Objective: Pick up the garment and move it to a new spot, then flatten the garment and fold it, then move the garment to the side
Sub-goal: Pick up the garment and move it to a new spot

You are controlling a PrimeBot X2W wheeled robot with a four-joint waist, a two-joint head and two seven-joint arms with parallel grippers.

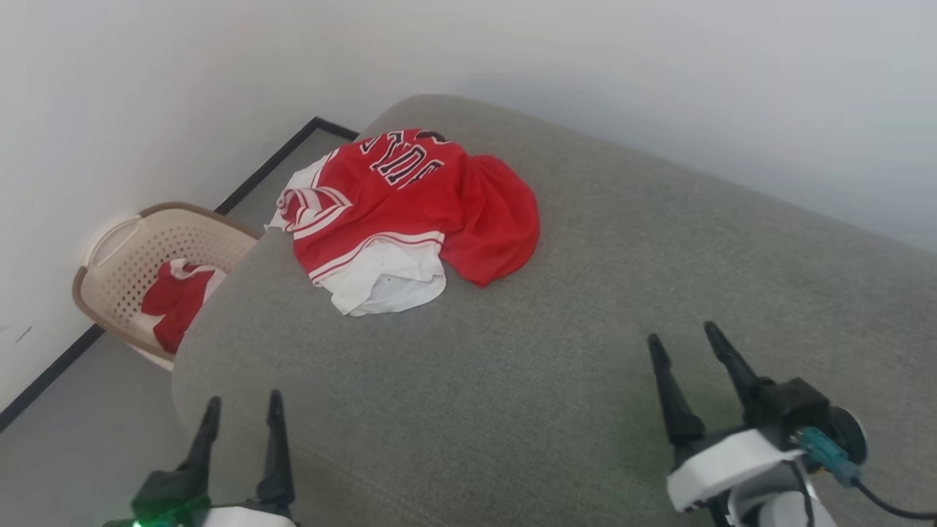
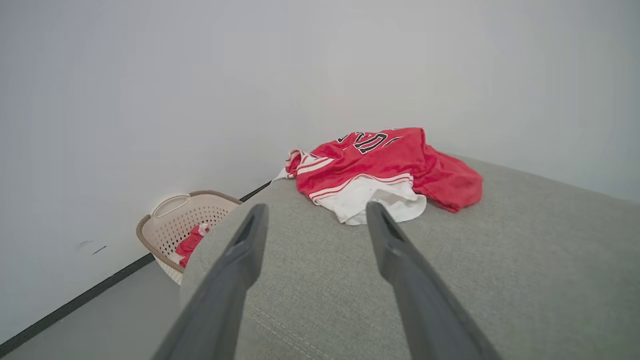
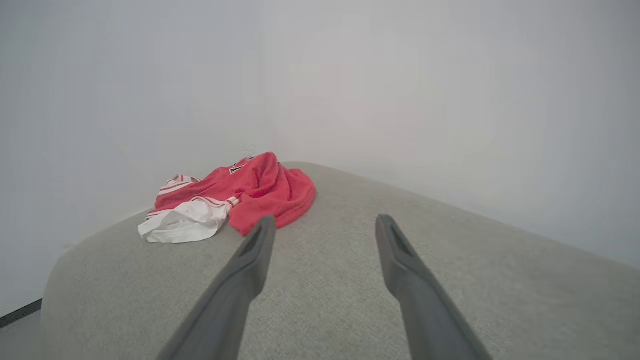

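The garment (image 1: 410, 212), a red jersey with white sleeves, striped trim and black lettering, lies crumpled at the far left end of a grey upholstered surface (image 1: 585, 351). It also shows ahead in the left wrist view as the garment (image 2: 385, 165), and to the left in the right wrist view as the garment (image 3: 240, 195). My left gripper (image 1: 244, 404) stands open over the near left edge, well short of the cloth, with nothing between its fingers (image 2: 250, 240). My right gripper (image 1: 681, 333) is open at the near right, empty, its fingers (image 3: 395, 250) apart.
A beige perforated basket (image 1: 132, 256) holding red-and-white cloth (image 1: 179, 296) stands on the grey floor by the white wall, left of the upholstered surface. A dark baseboard (image 1: 44, 377) runs along the wall. The grey surface stretches bare to the right.
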